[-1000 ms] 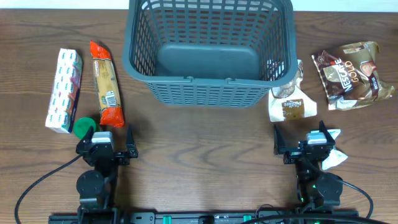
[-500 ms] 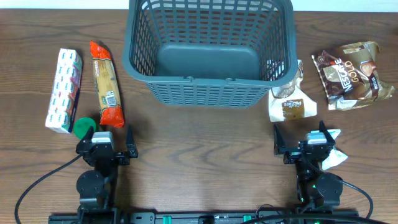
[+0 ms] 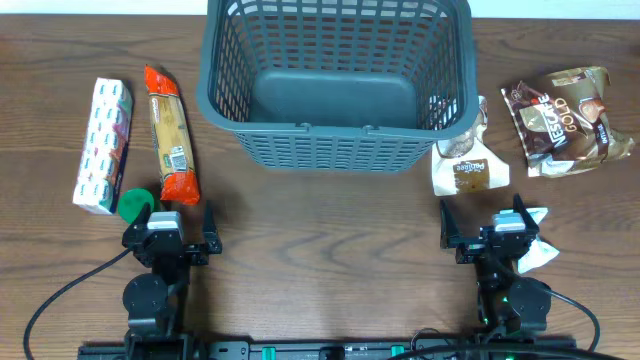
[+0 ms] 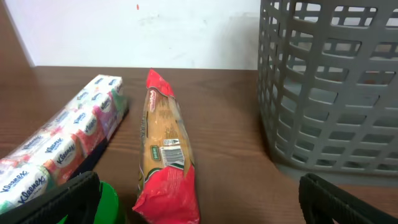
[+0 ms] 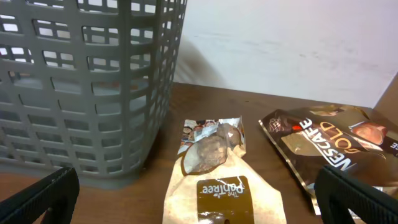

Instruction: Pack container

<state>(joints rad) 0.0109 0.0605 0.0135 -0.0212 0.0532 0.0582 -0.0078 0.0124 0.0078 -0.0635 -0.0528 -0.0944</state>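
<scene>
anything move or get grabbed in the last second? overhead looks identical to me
Nothing visibly changed. The left gripper and right gripper stay open and empty at the near edge. The basket is still empty. The tissue pack, red-ended packet, snack bag and Nescafe pouch are unmoved.

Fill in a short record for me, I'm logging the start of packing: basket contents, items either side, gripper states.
basket contents: large grey-blue slatted plastic basket, empty
left side: white tissue multipack, orange-red biscuit packet, green round object
right side: cream-brown cookie packet, brown Nescafe Gold pouch, white packet by the right gripper
grippers: left gripper and right gripper open, holding nothing
</scene>
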